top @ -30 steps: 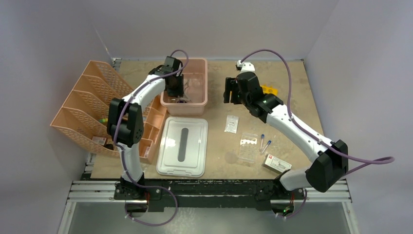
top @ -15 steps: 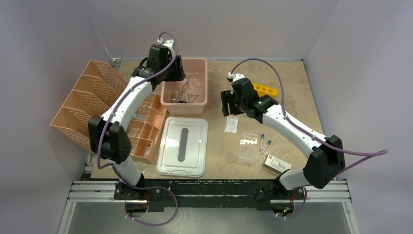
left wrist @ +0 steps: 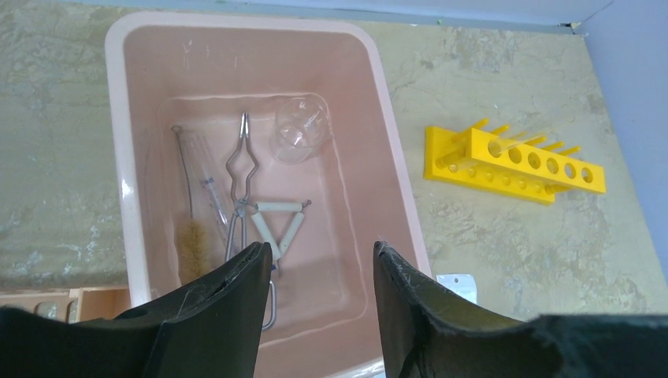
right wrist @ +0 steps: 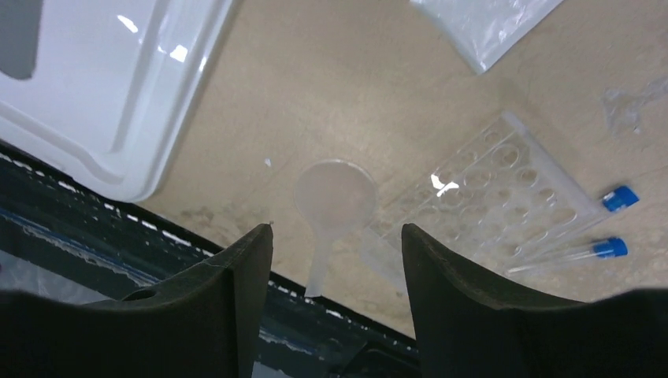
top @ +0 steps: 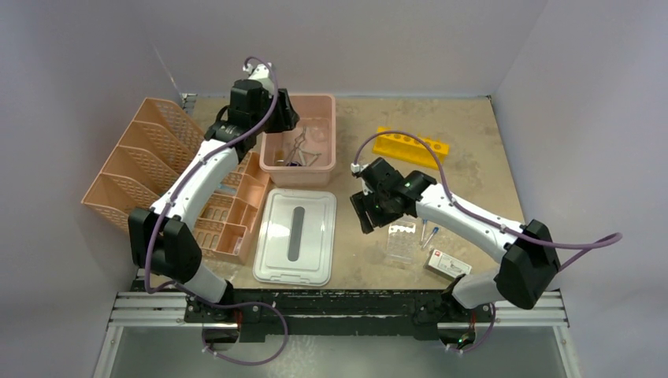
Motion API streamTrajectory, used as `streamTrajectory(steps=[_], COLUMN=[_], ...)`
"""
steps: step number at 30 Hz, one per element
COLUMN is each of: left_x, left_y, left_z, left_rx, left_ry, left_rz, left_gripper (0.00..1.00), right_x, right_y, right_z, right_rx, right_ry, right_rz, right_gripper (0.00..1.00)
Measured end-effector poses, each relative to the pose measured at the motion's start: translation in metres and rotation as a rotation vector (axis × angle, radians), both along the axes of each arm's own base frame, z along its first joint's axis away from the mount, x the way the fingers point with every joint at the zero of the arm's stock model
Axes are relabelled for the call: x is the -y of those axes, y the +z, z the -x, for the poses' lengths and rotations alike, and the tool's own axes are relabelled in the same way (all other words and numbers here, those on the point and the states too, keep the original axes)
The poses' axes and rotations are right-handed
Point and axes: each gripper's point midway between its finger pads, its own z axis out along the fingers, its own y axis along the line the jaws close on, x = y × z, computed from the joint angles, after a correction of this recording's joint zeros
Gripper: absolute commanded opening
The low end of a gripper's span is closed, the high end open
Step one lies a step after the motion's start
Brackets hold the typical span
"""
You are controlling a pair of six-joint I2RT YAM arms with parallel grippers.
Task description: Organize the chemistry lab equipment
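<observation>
Left arm change: the left gripper (left wrist: pixel 321 253) had lifted out of the pink plastic tub (left wrist: pixel 116 157) and hung above its far-left rim. Its jaws stood wider apart than a second earlier, with nothing between them.
Meaning: I judged a drop-off just finished. The wire metal tongs (left wrist: pixel 240 169) lay loose on the tub floor with a white-sleeved wire triangle (left wrist: pixel 276 222), a small clear glass beaker (left wrist: pixel 298 132) and a bristle brush (left wrist: pixel 191 246).
Right arm change: the right gripper (right wrist: pixel 337 234) had swung from beside the yellow holed tube rack (top: pixel 411 147) to the near side of the table. Its jaws were wide and empty, poised over the round clear funnel (right wrist: pixel 335 193).
Likely next pick: that funnel, which lay with its stem sticking out and looked hard to get under.
Still out: a clear plastic well tray (right wrist: pixel 488 185) just beside the funnel, two blue-capped vials (right wrist: pixel 613 248) beside the tray, a small clear packet (right wrist: pixel 480 27), and the rack well apart at the far side.
In the way: the white rectangular lid (top: pixel 295 236) lay off the tub, between funnel and tub, so a carry likely had to pass over or around it.
Around: a peach mesh desk organizer (top: pixel 142 165) stood at the left, and a small red-and-white box (top: pixel 447 264) lay near the right arm's base.
</observation>
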Motion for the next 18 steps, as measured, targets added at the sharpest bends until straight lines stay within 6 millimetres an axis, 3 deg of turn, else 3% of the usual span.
streamTrajectory(steps=[2, 4, 11, 18], left_x=[0.001, 0.002, 0.003, 0.003], left_y=[0.002, 0.005, 0.006, 0.005], left_z=[-0.001, -0.003, -0.004, -0.004], left_rx=[0.006, 0.020, 0.023, 0.020], left_ry=[0.002, 0.002, 0.010, 0.013], left_rz=[0.008, 0.015, 0.036, 0.041], left_gripper=[0.50, 0.50, 0.50, 0.50], right_x=[0.004, 0.008, 0.012, 0.012], right_y=[-0.005, -0.008, -0.017, -0.023], right_z=[0.010, 0.017, 0.027, 0.035], right_rx=[-0.034, -0.061, -0.122, -0.172], right_ry=[0.003, 0.004, 0.010, 0.038], right_rz=[0.023, 0.039, 0.071, 0.083], right_gripper=[0.49, 0.44, 0.48, 0.33])
